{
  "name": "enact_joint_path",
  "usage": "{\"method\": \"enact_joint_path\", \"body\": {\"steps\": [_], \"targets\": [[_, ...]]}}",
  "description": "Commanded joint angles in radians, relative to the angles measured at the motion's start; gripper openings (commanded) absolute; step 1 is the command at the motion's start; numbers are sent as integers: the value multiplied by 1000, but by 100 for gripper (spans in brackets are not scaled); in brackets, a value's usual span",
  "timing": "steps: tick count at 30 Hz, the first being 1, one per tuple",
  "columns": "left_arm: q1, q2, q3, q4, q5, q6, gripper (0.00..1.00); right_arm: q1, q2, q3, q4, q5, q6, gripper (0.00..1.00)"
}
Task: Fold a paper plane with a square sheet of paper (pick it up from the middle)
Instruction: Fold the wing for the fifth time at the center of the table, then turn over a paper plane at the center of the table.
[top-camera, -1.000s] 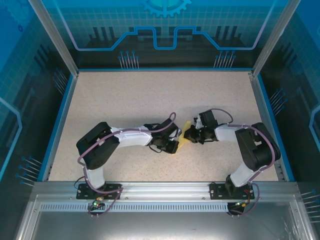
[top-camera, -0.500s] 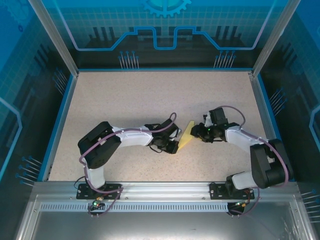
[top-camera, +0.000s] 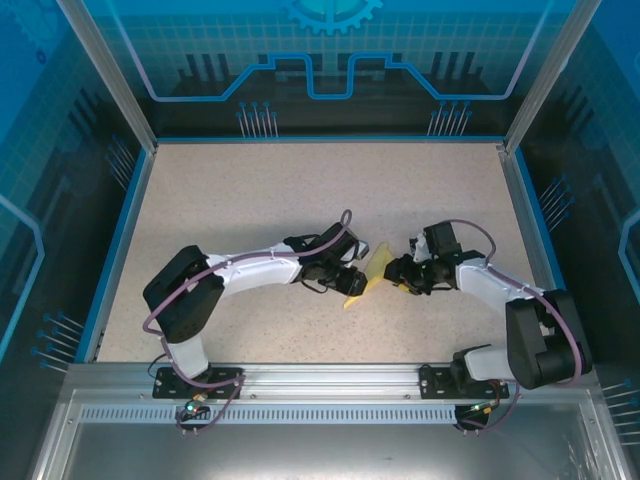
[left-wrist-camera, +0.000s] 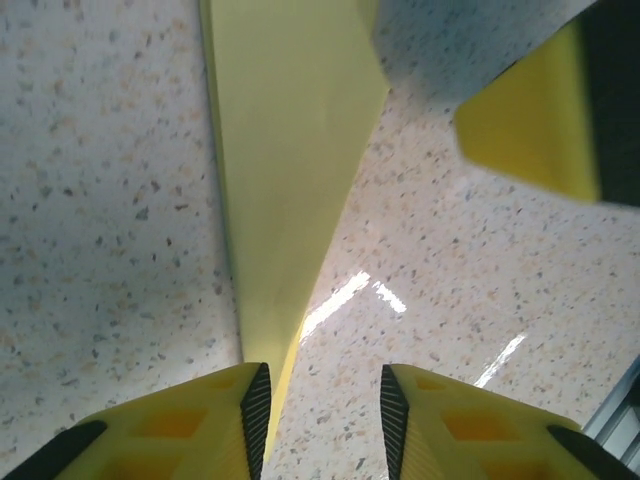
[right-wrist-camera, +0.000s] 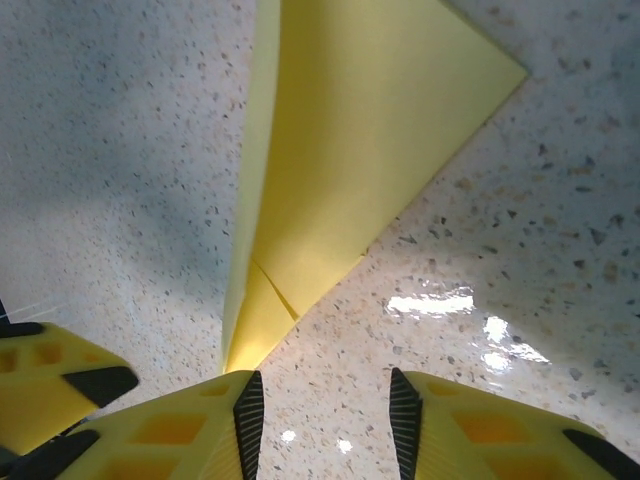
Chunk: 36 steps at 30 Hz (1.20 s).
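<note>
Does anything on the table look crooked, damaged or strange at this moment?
Nothing looks torn. The folded paper lies on the table between the open left tool and right tool. Only near its narrow tip, in the right wrist view, the layers do not line up and a short slanted crease crosses them.

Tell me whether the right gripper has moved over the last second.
Yes. The right gripper has shifted slightly right, toward the table's right edge.

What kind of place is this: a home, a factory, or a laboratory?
Most likely a laboratory robot cell. A speckled table is enclosed by printed blue panels on aluminium posts, and the left arm and right arm are bolted to a metal rail at its near edge.
</note>
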Motion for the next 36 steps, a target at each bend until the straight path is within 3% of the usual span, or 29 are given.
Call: {"method": "enact_joint_path", "body": {"steps": [1,17,24,31,36], "targets": [[-6,26,58,-64,-19,51,38,-12,8,-13,7,-28,8,41],[-88,189,227,-194,-270,132,39,-140,-64,-62,-32,-43,-39,43],[-104,244,272,-218,-302,131,38,-152,-69,-67,-30,-49,-42,43],[-104,230,268,-230,-384,95,26,-152,-64,-73,-20,-60,-43,44],[-102,216,260,-225,-360,78,9,-152,-51,-82,5,-82,-38,44]]}}
